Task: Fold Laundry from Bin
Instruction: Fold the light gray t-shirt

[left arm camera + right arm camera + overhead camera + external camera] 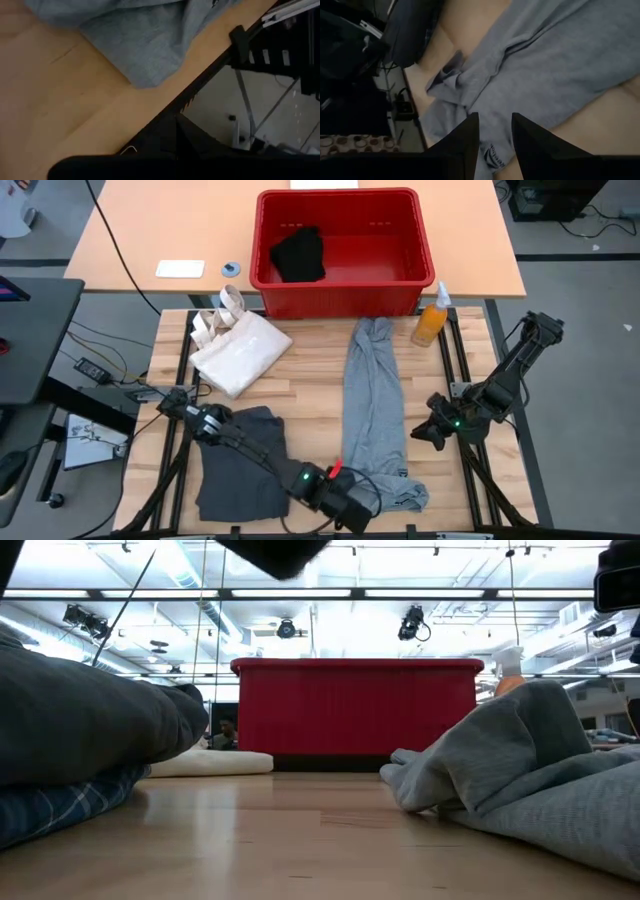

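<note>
Near edge of the worktop: the left arm lies low and stretched along the front, its links running from the left side toward the middle. The left end effector sits at the near rim, just beside the lower end of the light grey piece; its fingers are closed together, holding nothing. The left wrist view shows grey cloth on the wood and the worktop's edge.

Near left: the dark charcoal-grey piece lies folded flat, the left arm crossing it diagonally. In the low view, blue-and-white plaid shows beneath the charcoal fabric.

Right side: the right arm comes in from beyond the right edge, elbow raised and forearm angled down and inward. The right end effector hovers by the right margin of the light grey piece, fingers a narrow gap apart, nothing between them; its wrist view looks past them onto the grey cloth.

Middle: the light grey piece runs as a long strip from the near edge up to the bin.

Farther left: a cream tote bag, crumpled.

Far: the red bin with a black piece in its left half; an orange spray bottle stands just beside its right front corner.
</note>
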You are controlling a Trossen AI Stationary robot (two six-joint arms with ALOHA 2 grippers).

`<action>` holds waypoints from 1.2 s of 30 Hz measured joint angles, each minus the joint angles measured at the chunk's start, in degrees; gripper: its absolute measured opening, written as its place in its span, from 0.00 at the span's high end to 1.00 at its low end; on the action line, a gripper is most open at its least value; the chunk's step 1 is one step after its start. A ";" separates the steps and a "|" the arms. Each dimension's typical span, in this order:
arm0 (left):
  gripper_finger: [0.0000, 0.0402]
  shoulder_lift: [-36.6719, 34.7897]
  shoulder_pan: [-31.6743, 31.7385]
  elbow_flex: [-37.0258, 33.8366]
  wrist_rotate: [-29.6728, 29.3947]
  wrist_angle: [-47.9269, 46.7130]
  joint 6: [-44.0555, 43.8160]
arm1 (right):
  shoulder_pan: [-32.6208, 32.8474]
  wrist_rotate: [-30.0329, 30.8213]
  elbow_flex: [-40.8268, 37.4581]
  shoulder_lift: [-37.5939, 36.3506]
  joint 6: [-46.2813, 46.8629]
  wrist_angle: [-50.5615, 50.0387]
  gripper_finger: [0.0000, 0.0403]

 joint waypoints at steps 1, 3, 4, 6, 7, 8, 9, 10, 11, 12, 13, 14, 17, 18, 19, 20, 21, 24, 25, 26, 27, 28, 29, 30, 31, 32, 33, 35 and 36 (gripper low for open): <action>1.00 0.00 -0.30 0.00 -1.51 0.21 -0.27 | -0.48 -0.33 0.00 0.00 -0.83 -0.07 0.69; 1.00 0.00 -0.55 0.00 -5.21 1.70 0.09 | -1.30 -2.09 0.00 0.00 -2.40 0.04 0.69; 0.99 0.00 -0.38 0.00 -6.85 3.03 1.21 | -1.66 -3.22 0.00 0.00 -3.05 0.05 0.69; 0.96 0.00 0.67 0.01 -8.13 5.93 6.12 | -2.11 -5.40 0.00 0.00 -3.47 0.08 0.69; 0.94 0.00 1.19 0.02 -8.23 5.99 8.52 | -2.21 -5.99 0.00 0.00 -3.39 0.19 0.69; 0.92 0.02 1.77 0.02 -8.45 4.95 11.08 | -2.26 -6.23 0.00 0.00 -3.22 0.45 0.69; 0.89 0.16 2.37 0.02 -9.06 3.54 14.41 | -2.26 -6.25 0.00 0.00 -3.14 0.84 0.69; 0.86 0.33 2.97 0.02 -9.85 1.79 18.06 | -2.26 -6.27 0.00 0.00 -3.11 1.34 0.69; 0.82 0.44 3.49 0.00 -10.57 -0.24 21.88 | -2.26 -6.24 0.00 0.00 -3.08 1.89 0.69; 0.79 0.46 3.93 -0.02 -11.39 -2.05 25.89 | -2.26 -6.12 0.00 0.02 -3.03 2.22 0.69; 0.75 0.46 4.41 -0.02 -11.57 -3.19 30.29 | -2.26 -6.01 0.00 0.02 -2.84 2.41 0.69; 0.72 0.42 4.97 0.00 -11.51 -4.09 34.39 | -2.26 -6.03 0.00 0.04 -1.84 2.68 0.69; 0.61 0.42 6.23 0.01 -10.05 -7.14 45.78 | -2.22 -6.02 0.00 0.07 -0.51 5.66 0.69; 0.58 0.44 6.59 0.00 -9.59 -7.60 48.63 | -2.12 -6.01 0.00 0.04 -1.05 6.93 0.69; 0.55 0.46 6.94 0.00 -9.44 -7.74 50.74 | -1.98 -6.01 0.00 0.04 -1.57 7.85 0.69; 0.52 0.46 7.31 0.00 -9.14 -7.58 52.31 | -1.82 -5.98 0.00 0.07 -1.75 8.42 0.69; 0.49 0.46 7.66 0.00 -8.59 -7.49 53.59 | -1.69 -5.92 0.00 0.07 -1.71 8.52 0.69; 0.45 0.57 8.54 0.00 -4.46 -7.64 56.85 | -1.53 -4.51 0.00 0.07 -1.61 8.57 0.69; 0.44 0.57 8.80 0.00 -2.40 -7.66 57.64 | -1.53 -4.12 0.00 0.07 -1.67 8.59 0.69; 0.44 0.57 9.06 0.00 -0.46 -7.68 58.19 | -1.53 -3.64 0.00 0.07 -1.68 8.65 0.69; 0.43 0.57 9.29 0.00 1.02 -7.71 58.82 | -1.53 -3.06 0.00 0.07 -1.70 8.69 0.69; 0.43 0.72 9.47 0.00 1.67 -7.70 59.70 | -1.53 -2.69 0.00 0.07 -1.70 8.70 0.69; 0.43 1.19 9.68 -0.02 1.84 -7.43 60.53 | -1.53 -2.40 0.00 0.07 -1.70 8.71 0.69; 0.43 1.47 9.93 -0.07 1.94 -7.37 61.12 | -1.53 -2.10 0.00 0.07 -1.71 8.76 0.69; 0.43 1.77 10.19 -0.23 2.11 -7.96 61.85 | -1.53 -1.83 0.00 0.10 -1.74 8.82 0.69; 0.43 2.43 10.55 -0.26 2.53 -8.23 62.47 | -1.53 -1.62 0.00 0.13 -1.89 9.04 0.69; 0.43 3.25 10.99 -0.20 3.76 -7.13 62.78 | -1.53 -1.43 0.00 0.17 -1.99 9.63 0.69; 0.43 4.20 11.67 -0.28 7.42 -7.49 64.15 | -1.53 -1.43 0.00 0.30 -2.10 10.04 0.69; 0.44 5.01 12.03 -0.26 9.30 -6.87 64.66 | -1.53 -1.42 0.00 0.55 -2.18 10.29 0.69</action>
